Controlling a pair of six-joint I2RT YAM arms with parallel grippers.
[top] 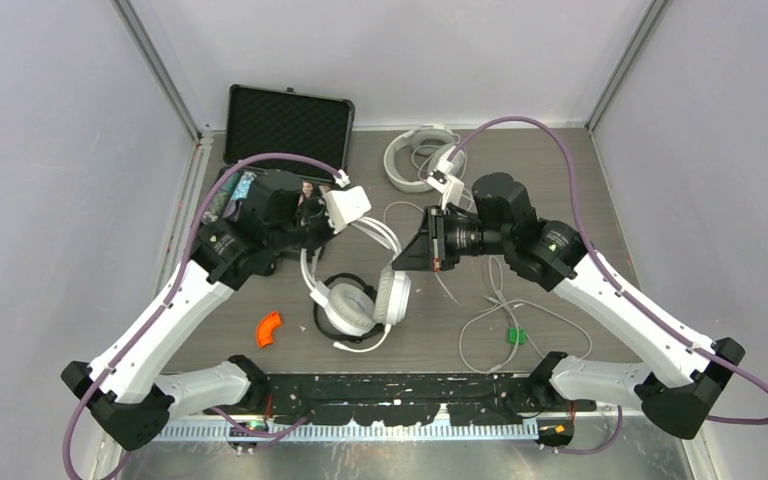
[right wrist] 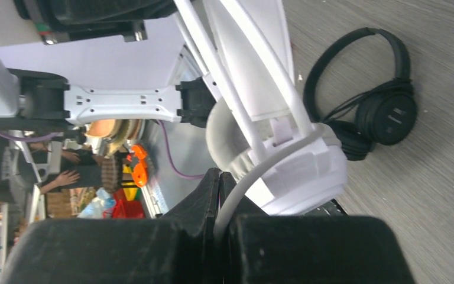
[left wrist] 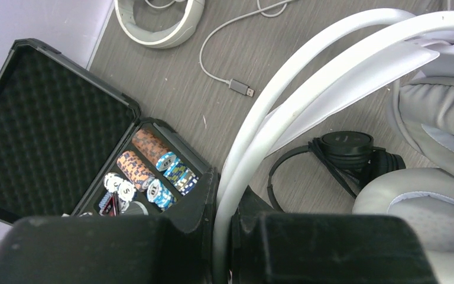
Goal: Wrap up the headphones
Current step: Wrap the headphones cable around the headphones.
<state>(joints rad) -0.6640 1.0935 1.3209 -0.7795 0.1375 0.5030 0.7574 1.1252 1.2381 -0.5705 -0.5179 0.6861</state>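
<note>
One white padded headset hangs tilted over the table's middle, its ear cups low. My left gripper is shut on its white headband. My right gripper is shut on that headset's pale cord, right beside its white ear cup. The slim black headset lies flat on the table under the white one; it also shows in the left wrist view and the right wrist view. A second white headset lies at the back, also seen in the left wrist view.
An open black case with poker chips stands at the back left. A pale cord with a plug trails over the table. More loose cord with a green tag lies front right. An orange piece lies front left.
</note>
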